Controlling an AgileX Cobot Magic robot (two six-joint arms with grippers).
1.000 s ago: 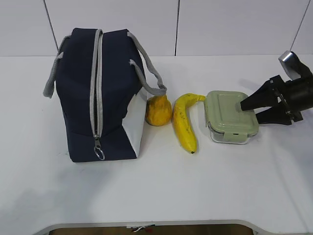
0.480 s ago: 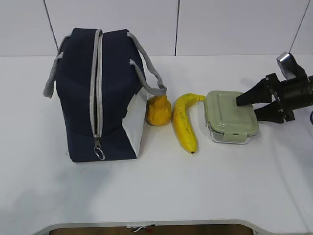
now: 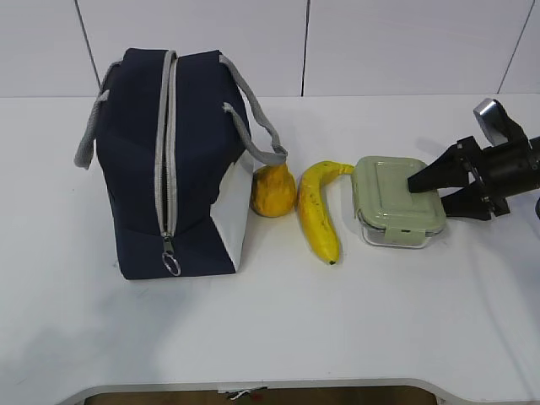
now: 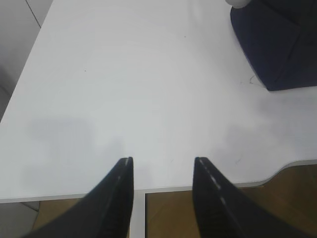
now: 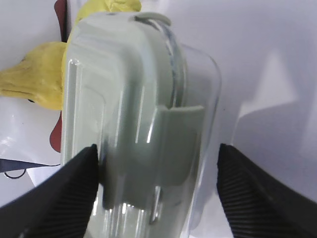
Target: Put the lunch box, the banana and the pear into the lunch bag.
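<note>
Four task items line the white table (image 3: 278,329): the zipped lunch bag (image 3: 169,160), then the pear, banana (image 3: 319,215) and lunch box (image 3: 396,201). Spread wide, the right gripper (image 3: 428,187) straddles the lunch box's right end, one finger touching its lid. Left gripper (image 4: 163,166) hangs half-spread, holding nothing.

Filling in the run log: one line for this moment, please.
lunch bag: zipped | right gripper: jaws open astride lunch box | banana, pear: on table

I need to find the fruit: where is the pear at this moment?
In the exterior view the pear sits on the white table near the middle, close against the lunch bag's right end, with the banana just to its right.
</note>
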